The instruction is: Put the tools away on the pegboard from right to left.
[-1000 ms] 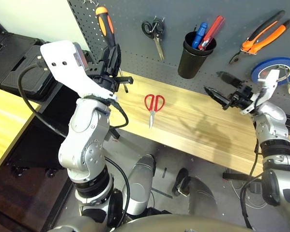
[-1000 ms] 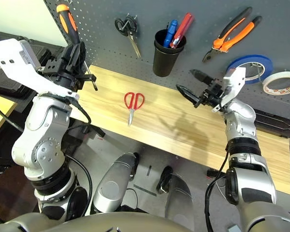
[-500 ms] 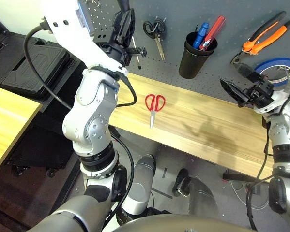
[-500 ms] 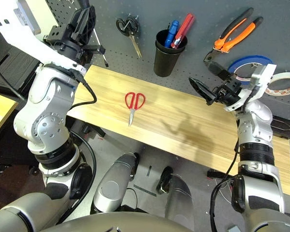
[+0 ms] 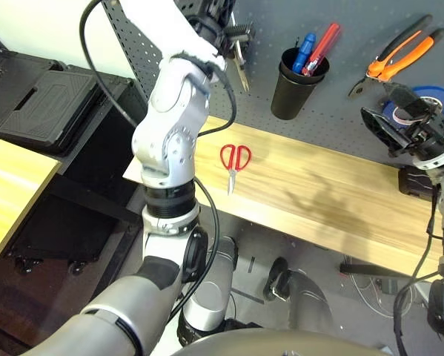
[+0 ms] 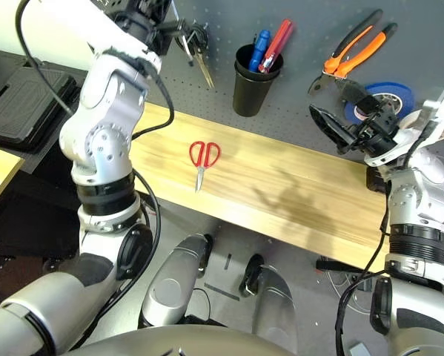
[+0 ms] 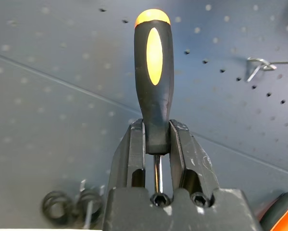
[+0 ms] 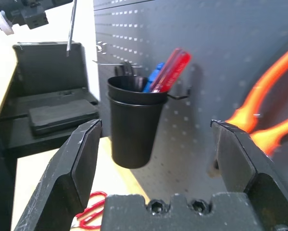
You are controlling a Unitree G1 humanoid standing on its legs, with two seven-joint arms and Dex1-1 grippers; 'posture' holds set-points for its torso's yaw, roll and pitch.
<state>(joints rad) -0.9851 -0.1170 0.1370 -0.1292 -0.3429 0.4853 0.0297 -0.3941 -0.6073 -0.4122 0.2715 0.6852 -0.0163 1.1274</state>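
- Left eye view: a light wooden table [image 5: 318,193] runs across the scene, with the robot's silver arms reaching over it from either side.
- On the table lie the red-handled scissors [image 5: 234,162], blades closed and pointing toward the robot, well apart from both arms.
- At the right end of the table the right tool [image 5: 394,111] hovers above the table edge with its two black fingers spread wide, holding nothing. In the right wrist view the fingers [image 8: 81,159] stand far apart with open space between them.
- Behind the table rises the pegboard [image 5: 340,89], a dark grey panel dotted with small holes.
- On the pegboard hangs a black cup [image 5: 292,85] holding blue and red pens, roughly at the middle.
- To its right hang the orange-and-black-handled pliers [image 5: 399,55], and just below them a blue tape ring [image 5: 433,96], partly hidden behind the right tool.
- To the left of the cup hang the black-handled scissors [image 6: 198,48], blades pointing down.
- The left arm is raised high against the upper left part of the pegboard.
- In the left wrist view the left tool [image 7: 156,144] is clenched on the screwdriver [image 7: 153,77], gripping the lower end of its black-and-orange handle with the thin metal shaft running down between the fingers. The handle points up, near a metal hook [image 7: 259,65].
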